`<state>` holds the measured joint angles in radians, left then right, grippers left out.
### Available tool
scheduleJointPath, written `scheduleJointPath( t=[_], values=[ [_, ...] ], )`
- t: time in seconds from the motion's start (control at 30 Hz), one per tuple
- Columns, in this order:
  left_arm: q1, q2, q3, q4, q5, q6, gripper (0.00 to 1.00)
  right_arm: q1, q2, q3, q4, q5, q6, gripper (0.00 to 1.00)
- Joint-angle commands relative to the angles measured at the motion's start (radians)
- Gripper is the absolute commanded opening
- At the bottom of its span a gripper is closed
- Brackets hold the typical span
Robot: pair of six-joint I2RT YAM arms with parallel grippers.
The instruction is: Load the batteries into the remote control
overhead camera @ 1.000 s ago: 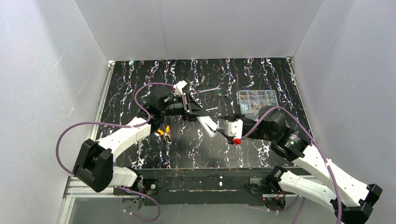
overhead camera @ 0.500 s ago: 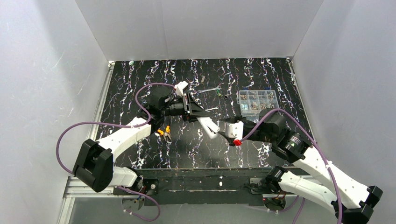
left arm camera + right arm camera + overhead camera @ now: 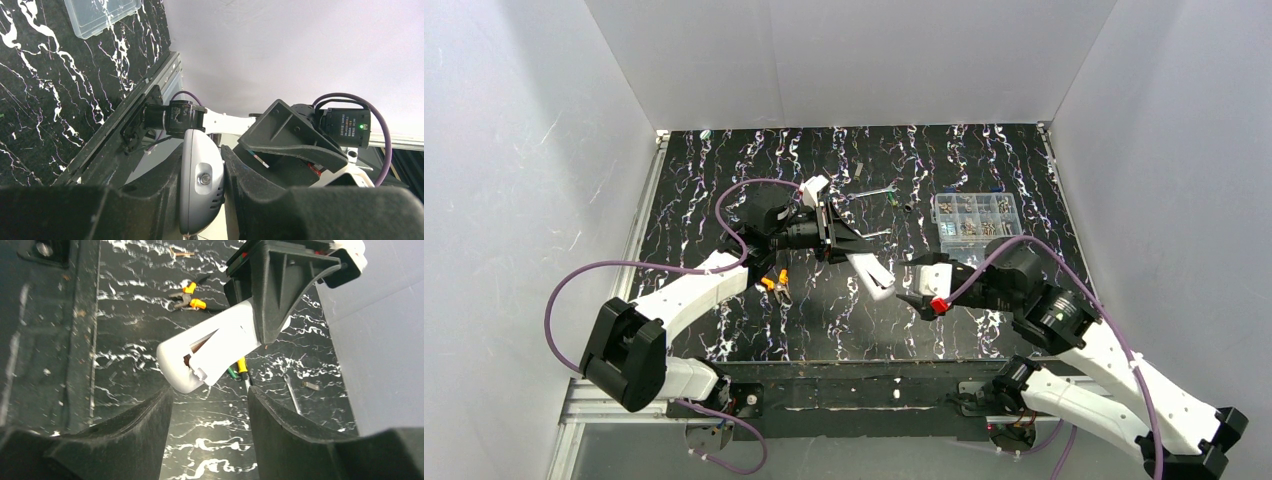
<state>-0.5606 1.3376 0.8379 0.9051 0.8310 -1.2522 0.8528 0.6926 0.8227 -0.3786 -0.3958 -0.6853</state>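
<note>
My left gripper (image 3: 844, 245) is shut on the white remote control (image 3: 871, 272) and holds it above the table, tilted down toward the right arm. In the left wrist view the remote's rounded end (image 3: 201, 182) sits clamped between the two fingers. In the right wrist view the remote (image 3: 210, 357) shows its back with a dark opening at the compartment. My right gripper (image 3: 914, 297) is open and empty just off the remote's free end, and its fingers (image 3: 145, 430) stand wide apart. A slim green piece (image 3: 231, 372) peeks out from behind the remote on the table.
A clear compartment box (image 3: 977, 218) of small parts stands at the right rear. Orange-handled pliers (image 3: 776, 285) lie under the left arm. A yellow-handled screwdriver (image 3: 242, 365), a small wrench (image 3: 291, 392) and a metal piece (image 3: 310, 385) lie on the black marbled table (image 3: 824, 320).
</note>
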Motion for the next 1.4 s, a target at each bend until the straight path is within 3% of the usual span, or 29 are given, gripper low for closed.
scheduleJointPath(
  t=[0.0, 0.1, 0.23, 0.3, 0.43, 0.53, 0.67, 0.97, 1.37],
  values=[
    [-0.005, -0.020, 0.029, 0.007, 0.039, 0.026, 0.00, -0.001, -0.091, 0.015, 0.084, -0.026, 0.237, 0.66],
    [-0.005, -0.022, 0.027, -0.003, 0.026, 0.040, 0.00, -0.001, -0.152, -0.013, 0.174, -0.013, 0.462, 0.68],
    [-0.005, -0.016, 0.025, 0.014, 0.019, 0.036, 0.00, -0.001, -0.220, -0.065, 0.357, 0.233, 0.828, 0.71],
    [-0.005, -0.017, 0.023, 0.017, 0.018, 0.034, 0.00, -0.001, -0.212, -0.038, 0.349, 0.289, 0.891, 0.70],
    [-0.005, -0.016, 0.022, 0.016, 0.021, 0.036, 0.00, -0.001, -0.072, 0.154, 0.119, 0.329, 0.945, 0.66],
    [-0.005, -0.018, 0.025, 0.012, 0.026, 0.036, 0.00, -0.001, 0.100, 0.350, -0.127, 0.348, 0.970, 0.57],
    [-0.005, -0.021, 0.026, 0.002, 0.028, 0.039, 0.00, 0.000, 0.259, 0.496, -0.309, 0.364, 0.978, 0.57],
    [-0.005, -0.010, 0.038, 0.003, 0.030, 0.040, 0.00, 0.010, 0.362, 0.508, -0.381, 0.311, 0.972, 0.69],
    [-0.005, -0.001, 0.042, 0.004, 0.040, 0.034, 0.00, 0.082, 0.384, 0.450, -0.342, 0.344, 0.897, 0.71]
  ],
)
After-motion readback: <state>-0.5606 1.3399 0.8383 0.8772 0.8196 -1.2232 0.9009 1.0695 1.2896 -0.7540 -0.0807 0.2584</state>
